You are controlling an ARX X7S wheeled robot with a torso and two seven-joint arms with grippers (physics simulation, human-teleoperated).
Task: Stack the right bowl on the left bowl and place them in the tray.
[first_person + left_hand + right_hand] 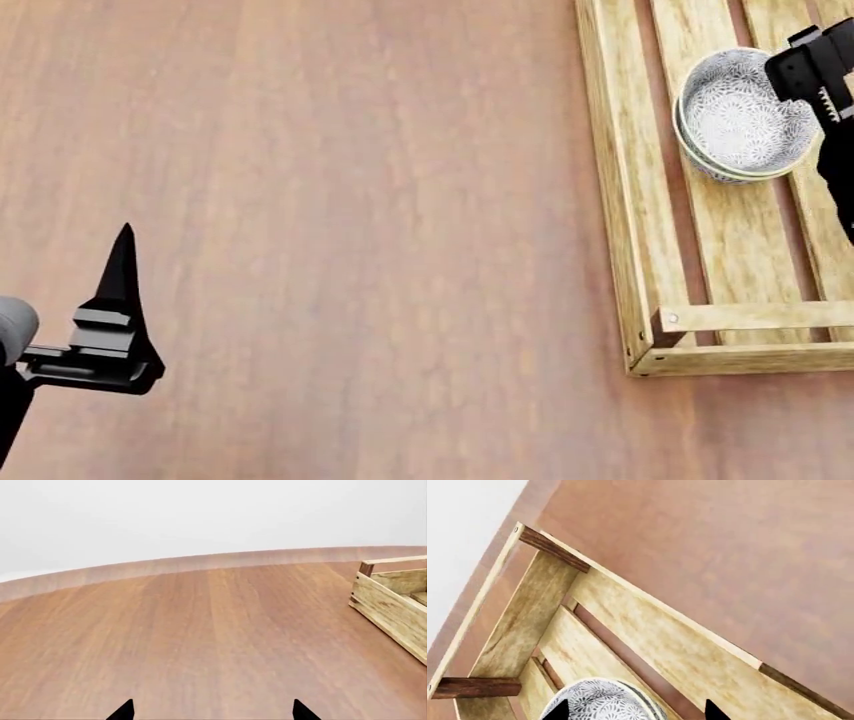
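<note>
Bowls (738, 120), one nested inside the other with the grey-and-white patterned inside of the upper one facing up, sit on the slats of the tray (625, 200), near its side plank that faces the open table (334, 240). That tray is a long light-wood crate with low plank sides and darker corner posts; it lies on the brown wooden table, and one of its corner posts shows at the near end in the head view. The right gripper (817, 75) is over the tray, right at the far rim of the stacked bowls; in the right wrist view its two dark fingertips (558, 711) stand apart on either side of the patterned rim (604, 700), so the jaws are spread rather than closed, though whether they touch the rim cannot be told. The left gripper (118, 330) is well away from the tray, over bare table, holding nothing; in the left wrist view its fingertips (123, 711) are set wide apart with only wood grain between them, and one corner of the tray (390, 602) shows off to the side.
</note>
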